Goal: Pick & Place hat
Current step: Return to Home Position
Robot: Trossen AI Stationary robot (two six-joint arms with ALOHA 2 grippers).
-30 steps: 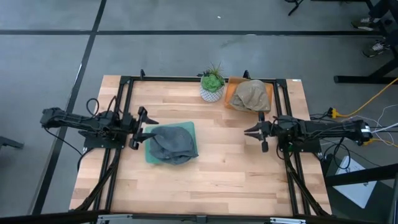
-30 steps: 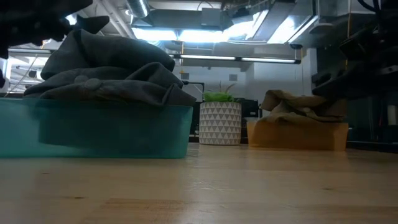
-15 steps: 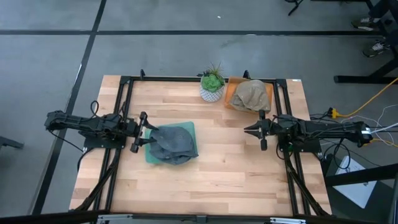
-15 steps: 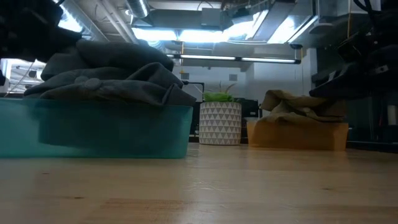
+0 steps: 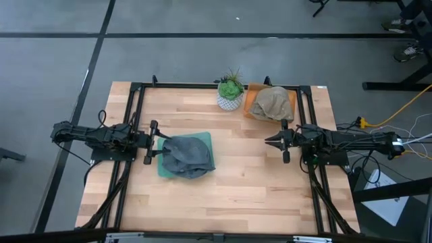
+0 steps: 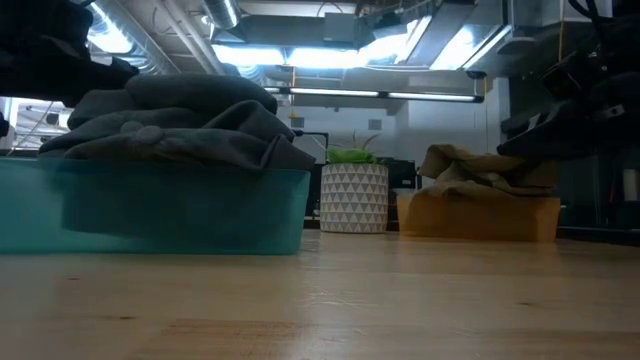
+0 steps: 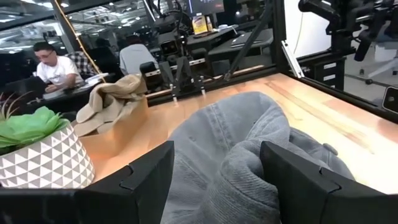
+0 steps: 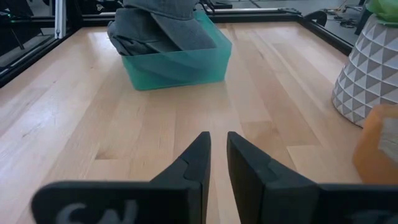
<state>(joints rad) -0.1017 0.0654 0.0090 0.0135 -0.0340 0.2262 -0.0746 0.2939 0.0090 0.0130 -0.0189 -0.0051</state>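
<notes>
- The left gripper (image 5: 155, 142) has come lower at the left edge of the green bin (image 5: 206, 138) at centre-left, jaws spread wide and empty.
- The blue caps (image 5: 185, 155) are lying heaped in that bin, and the top fold has settled lower since the release.
- The brown cap (image 5: 271, 102) is sitting in the orange bin (image 5: 250, 109) at upper right.
- The right gripper (image 5: 268, 142) is hovering at centre-right, jaws almost pressed together, holding nothing.
- The sorting looks finished; only the arms' retreat seems left.
</notes>
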